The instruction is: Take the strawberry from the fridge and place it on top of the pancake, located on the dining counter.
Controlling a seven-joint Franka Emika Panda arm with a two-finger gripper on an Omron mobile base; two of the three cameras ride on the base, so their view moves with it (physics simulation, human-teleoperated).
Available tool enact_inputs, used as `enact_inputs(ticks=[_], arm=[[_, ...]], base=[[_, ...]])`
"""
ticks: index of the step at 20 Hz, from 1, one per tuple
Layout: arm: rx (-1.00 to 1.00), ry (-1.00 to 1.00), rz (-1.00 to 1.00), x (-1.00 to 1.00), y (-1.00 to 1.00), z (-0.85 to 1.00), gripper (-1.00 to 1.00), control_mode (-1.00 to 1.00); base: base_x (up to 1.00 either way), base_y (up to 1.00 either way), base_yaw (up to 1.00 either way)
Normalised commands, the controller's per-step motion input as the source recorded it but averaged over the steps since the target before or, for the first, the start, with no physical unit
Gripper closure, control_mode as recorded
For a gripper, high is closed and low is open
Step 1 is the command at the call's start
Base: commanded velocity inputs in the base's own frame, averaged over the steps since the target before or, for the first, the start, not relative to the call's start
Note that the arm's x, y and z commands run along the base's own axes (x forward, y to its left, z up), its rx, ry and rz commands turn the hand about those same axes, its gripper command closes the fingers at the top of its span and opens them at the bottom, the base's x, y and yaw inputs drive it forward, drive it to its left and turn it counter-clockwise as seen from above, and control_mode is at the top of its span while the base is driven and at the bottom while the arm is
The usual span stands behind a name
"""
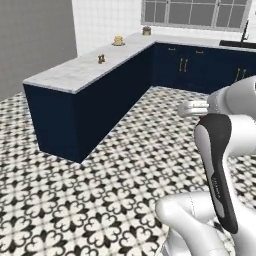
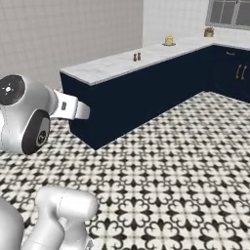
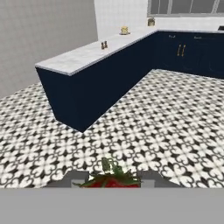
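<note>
Between the fingertips of the gripper (image 3: 111,180), at the bottom of the hand view, sits the strawberry (image 3: 110,179), red with green leaves on top; the fingers are closed on it from both sides. Beyond it spreads the black-and-white patterned floor (image 3: 144,131). Further on stands the dining counter (image 1: 80,75), a marble top on a navy base. A small dark shaker pair (image 1: 101,59) rests mid-counter. Well past that, near the far corner, sits the pancake (image 1: 118,40) on its plate.
</note>
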Motion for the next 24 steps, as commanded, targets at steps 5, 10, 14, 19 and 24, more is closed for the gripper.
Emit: enact_inputs(ticks=[5,10,14,19,24], arm=[[0.0,0.0,0.0,0.0,0.0,0.0,1.0,1.0],[0.0,0.0,0.0,0.0,0.0,0.0,1.0,1.0],[0.0,0.0,0.0,0.0,0.0,0.0,1.0,1.0],[0.0,0.0,0.0,0.0,0.0,0.0,1.0,1.0],[0.0,0.0,0.0,0.0,0.0,0.0,1.0,1.0]], base=[[0.17,1.0,-0.13],[0.31,1.0,-0.14],[0.39,1.0,-0.16],[0.45,1.0,-0.15],[0.51,1.0,-0.14]])
